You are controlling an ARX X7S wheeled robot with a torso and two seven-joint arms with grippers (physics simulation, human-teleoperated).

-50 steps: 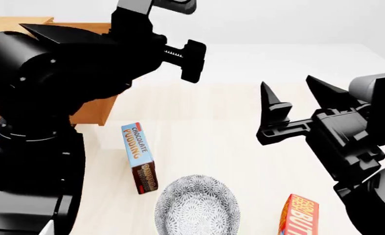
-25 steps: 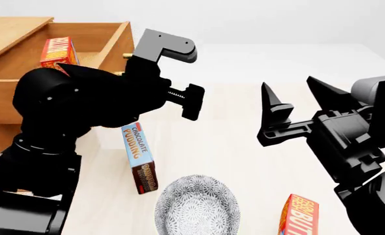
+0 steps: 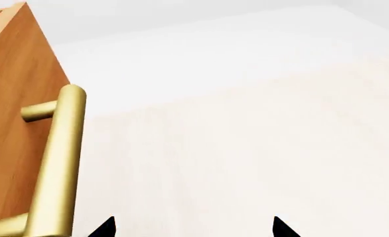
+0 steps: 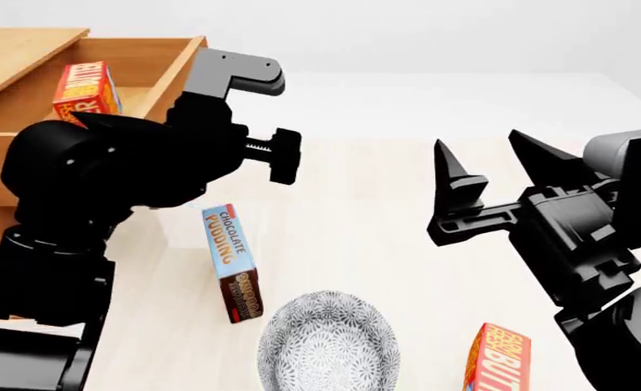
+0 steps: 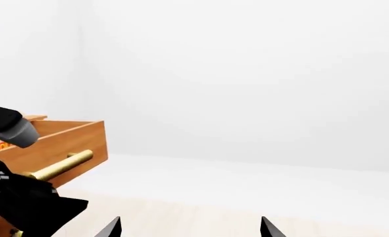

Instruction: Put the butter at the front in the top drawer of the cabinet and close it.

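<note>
Butter [image 4: 82, 91] already lying inside open drawer [image 4: 173, 73]; closing remaining. Left gripper [image 3: 191, 228] spread beside handle [image 3: 57, 163], seemingly touching nothing; right gripper [image 4: 494, 167] spread, idling.

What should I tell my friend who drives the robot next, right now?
Left end effector: open, empty, beside the brass handle of the top drawer.
Right end effector: open, empty, above the table.
One butter stands inside the open drawer; another butter carton sits on the table near the bowl and pudding box.
Done: butter is in the drawer.
Left: push the drawer shut.
</note>
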